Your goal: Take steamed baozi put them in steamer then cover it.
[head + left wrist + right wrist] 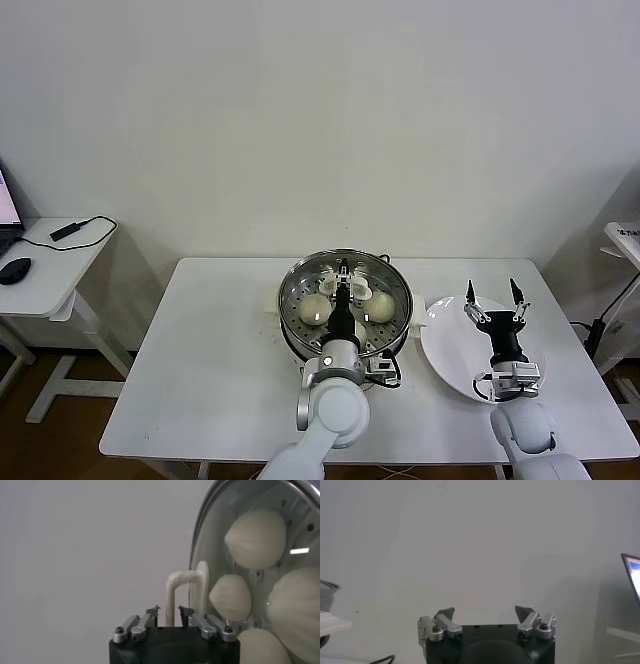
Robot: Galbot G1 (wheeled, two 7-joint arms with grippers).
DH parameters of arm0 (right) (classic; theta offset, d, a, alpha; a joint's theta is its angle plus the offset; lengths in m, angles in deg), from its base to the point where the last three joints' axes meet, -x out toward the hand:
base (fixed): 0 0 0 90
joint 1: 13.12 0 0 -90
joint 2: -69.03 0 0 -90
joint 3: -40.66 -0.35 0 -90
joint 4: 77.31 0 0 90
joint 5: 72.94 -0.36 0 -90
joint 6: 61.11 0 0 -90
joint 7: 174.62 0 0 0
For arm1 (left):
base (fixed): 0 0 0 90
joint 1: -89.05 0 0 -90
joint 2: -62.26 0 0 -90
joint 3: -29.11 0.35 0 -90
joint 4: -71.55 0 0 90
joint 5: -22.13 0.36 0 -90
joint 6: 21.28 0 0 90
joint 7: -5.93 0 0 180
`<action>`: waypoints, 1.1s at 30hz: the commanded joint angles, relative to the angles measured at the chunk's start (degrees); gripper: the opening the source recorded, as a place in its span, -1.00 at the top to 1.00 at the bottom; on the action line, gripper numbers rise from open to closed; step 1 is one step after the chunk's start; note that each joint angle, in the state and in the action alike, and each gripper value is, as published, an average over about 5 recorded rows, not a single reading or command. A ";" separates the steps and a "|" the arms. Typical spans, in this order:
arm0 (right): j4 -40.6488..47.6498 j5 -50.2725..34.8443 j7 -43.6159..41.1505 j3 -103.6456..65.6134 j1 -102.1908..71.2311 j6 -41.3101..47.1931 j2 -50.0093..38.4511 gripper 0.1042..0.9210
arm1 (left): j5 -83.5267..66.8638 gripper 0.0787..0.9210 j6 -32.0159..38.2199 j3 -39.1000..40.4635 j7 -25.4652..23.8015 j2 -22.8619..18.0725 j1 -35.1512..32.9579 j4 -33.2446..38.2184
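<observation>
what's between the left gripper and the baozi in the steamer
The glass lid: it covers the steamer, with the steamed baozi under the glass. Its white handle stands between the left gripper's parted fingers. Nothing else visible is in the way.

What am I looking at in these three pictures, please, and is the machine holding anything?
It is a two-armed robot at a white table. One picture looks down from its head; the other two come from cameras on its wrists. On the table stand a round shiny steel steamer and a flat white plate. A round glass lid with a white handle covers the steamer, with cream-white buns underneath. The left gripper straddles that handle, fingers parted. The right gripper hovers open over the plate, holding nothing.
</observation>
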 commanded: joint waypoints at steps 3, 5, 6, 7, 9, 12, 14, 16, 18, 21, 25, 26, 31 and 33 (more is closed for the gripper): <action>0.00 0.06 0.05 0.32 0.60 0.11 0.24 -0.76 | -6.90 -0.31 -1.34 2.26 -1.29 4.81 -4.67 14.41; -0.01 0.08 0.09 0.39 0.82 0.18 0.33 -0.76 | -9.09 -0.46 -1.92 2.43 -1.49 6.45 -5.81 17.96; -0.03 0.08 0.10 0.40 0.88 0.20 0.36 -0.76 | -10.15 -0.52 -2.10 2.24 -1.50 7.39 -6.33 19.69; -0.04 0.08 0.12 0.41 0.92 0.21 0.37 -0.76 | -11.21 -0.58 -2.28 1.95 -1.51 8.28 -6.82 21.29; -0.05 0.05 0.13 0.35 0.93 0.22 0.36 -0.76 | -13.87 -0.69 -2.52 0.60 -1.74 10.44 -7.69 24.40; 0.14 -0.08 0.07 0.10 0.94 0.19 0.16 -0.76 | -18.31 -0.76 -2.58 -2.79 -3.10 13.88 -8.95 28.29; 0.38 -0.25 -0.09 -0.13 1.02 0.14 -0.04 -0.76 | -21.57 -0.76 -2.66 -5.47 -4.28 15.79 -9.67 30.12; 0.50 -0.57 -0.35 -0.30 1.07 0.11 -0.24 -0.76 | -26.46 -0.77 -2.78 -8.50 -4.16 17.19 -10.11 31.00; 0.37 -0.93 -0.63 -0.39 0.93 0.23 -0.45 -0.76 | -33.76 -0.77 -2.74 -11.79 -1.59 17.89 -10.09 30.82; -0.58 -2.65 -1.12 -0.10 0.11 1.58 -0.95 -0.76 | -54.16 -0.77 -0.81 -16.98 9.45 17.73 -9.21 29.28; -2.02 -5.18 -0.93 0.52 -1.51 6.03 -1.59 -0.76 | -80.81 -0.77 12.64 -25.28 18.42 16.99 -8.73 24.11; -2.43 -5.58 -0.84 0.51 -2.05 7.24 -1.71 -0.76 | -86.12 -0.77 17.08 -27.42 18.02 16.99 -9.09 22.90; -3.85 -8.23 -2.30 -0.72 -4.35 9.80 -2.42 -0.76 | -101.33 -0.77 32.45 -33.45 13.47 18.09 -12.20 16.49; -4.02 -9.42 -3.67 -1.41 -4.83 9.97 -2.61 -0.76 | -102.69 -0.77 35.10 -34.18 12.06 18.41 -13.03 13.97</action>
